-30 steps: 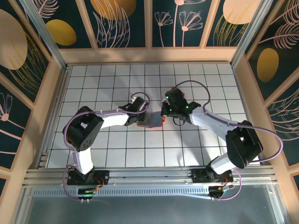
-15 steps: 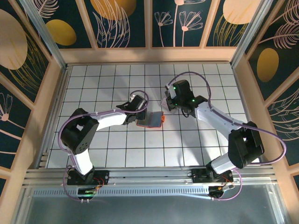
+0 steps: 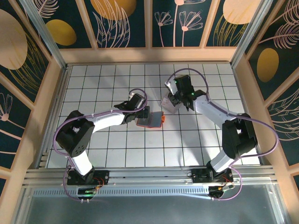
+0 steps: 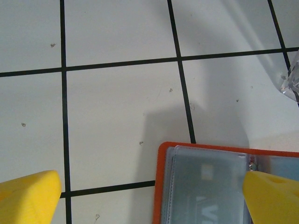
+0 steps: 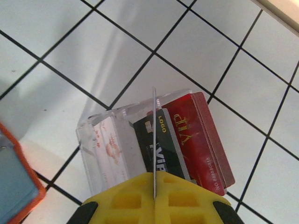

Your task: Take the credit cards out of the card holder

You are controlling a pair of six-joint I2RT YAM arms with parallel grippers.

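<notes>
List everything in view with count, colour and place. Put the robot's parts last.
card holder: one, orange-red with blue-grey inside, lying open at the table's middle
clear box: one, transparent, on the table just beyond and to the right of the card holder
cards in the box: at least three, red, black and white
held card: one, seen edge-on, colour unclear, above the clear box
table: one, white tiles with black lines
left hand: one, yellow fingers, open, over the card holder's left edge
right hand: one, yellow fingers, shut on the held card
</notes>
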